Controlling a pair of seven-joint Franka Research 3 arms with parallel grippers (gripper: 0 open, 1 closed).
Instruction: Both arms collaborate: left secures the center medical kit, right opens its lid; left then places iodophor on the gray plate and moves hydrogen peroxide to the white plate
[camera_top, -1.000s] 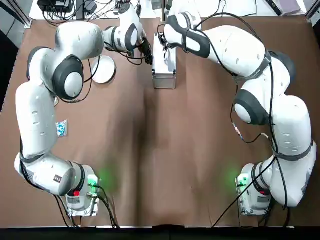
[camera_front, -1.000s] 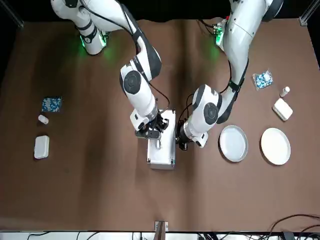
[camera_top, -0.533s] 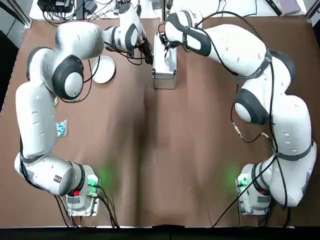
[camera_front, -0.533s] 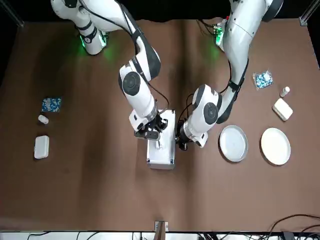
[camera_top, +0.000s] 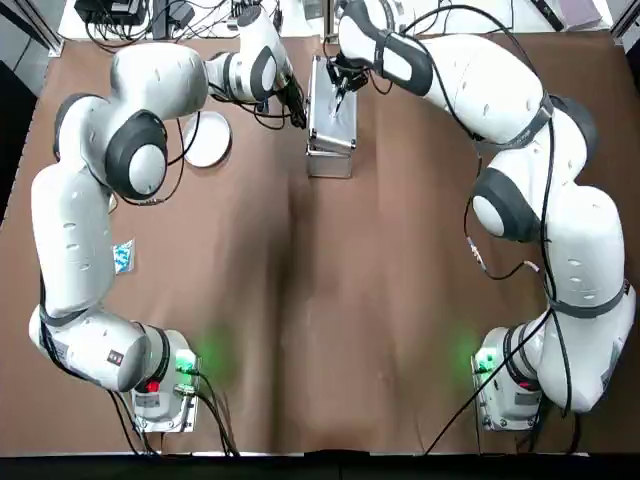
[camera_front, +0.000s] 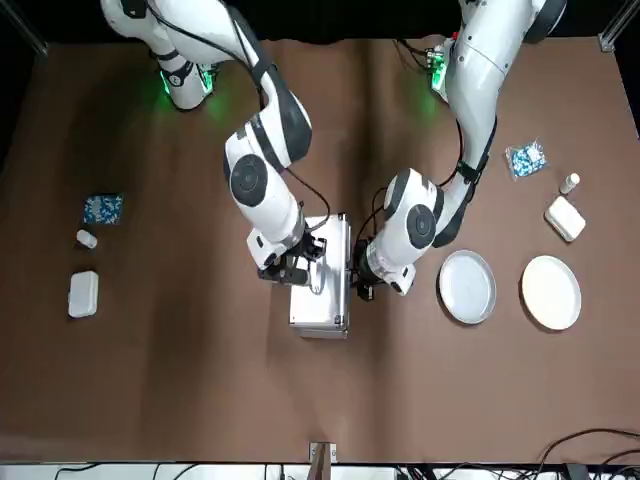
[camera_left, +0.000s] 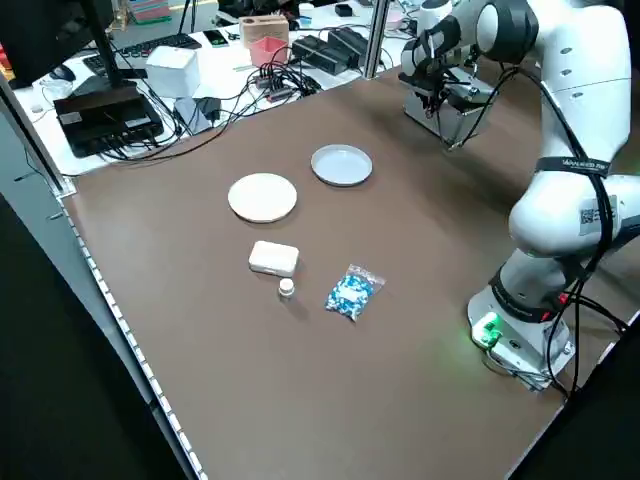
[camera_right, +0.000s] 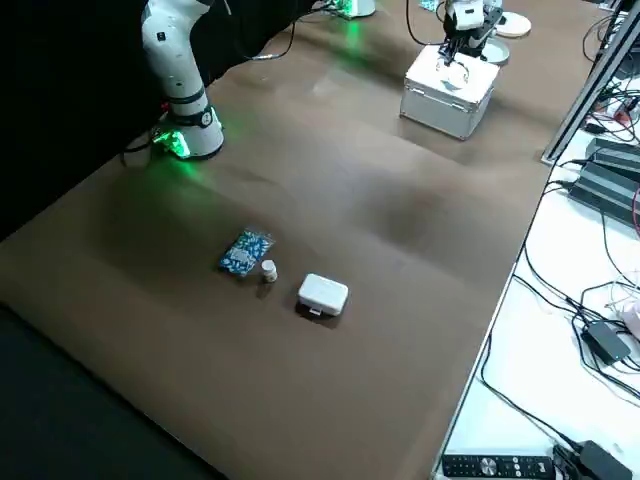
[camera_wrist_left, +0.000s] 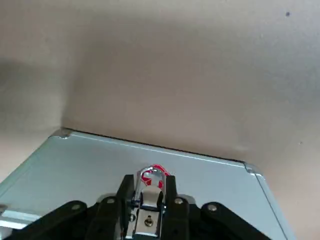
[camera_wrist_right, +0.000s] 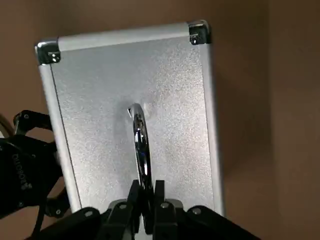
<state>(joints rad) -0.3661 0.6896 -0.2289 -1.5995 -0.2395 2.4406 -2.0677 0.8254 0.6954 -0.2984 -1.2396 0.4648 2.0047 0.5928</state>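
Since a moment ago, R arm has shifted outward to its own right, taking the chrome handle (camera_wrist_right: 141, 145) along, and the silver-white metal medical kit (camera_wrist_right: 90, 100) now looks a bit skewed on top; prob. the lid starting to lift, tho the whole case tipping can't be ruled out. Going L to R: the flat plain white plate (camera_front: 551, 293) sits farthest out, well left of the left gripper (camera_wrist_left: 149, 179), w/ the grey-rimmed shallow gray plate (camera_front: 467, 287) nearer it, same side. Left gripper is at the kit's left side, fingers closed in around the metal clasp (camera_wrist_left: 149, 212), prob. bracing it. Kit lies directly right of that gripper & under the right gripper (camera_wrist_right: 146, 186), whose fingers are clamped on the handle. Iodophor & hydrogen peroxide: n/a in any view, prob. inside. Far table edge is fairly close past both grippers, so not much slack that way; bare brown tabletop right of the right gripper gives room for the lid swing. Next: keep L firm, ease R up & out; if L slips, case could drag.
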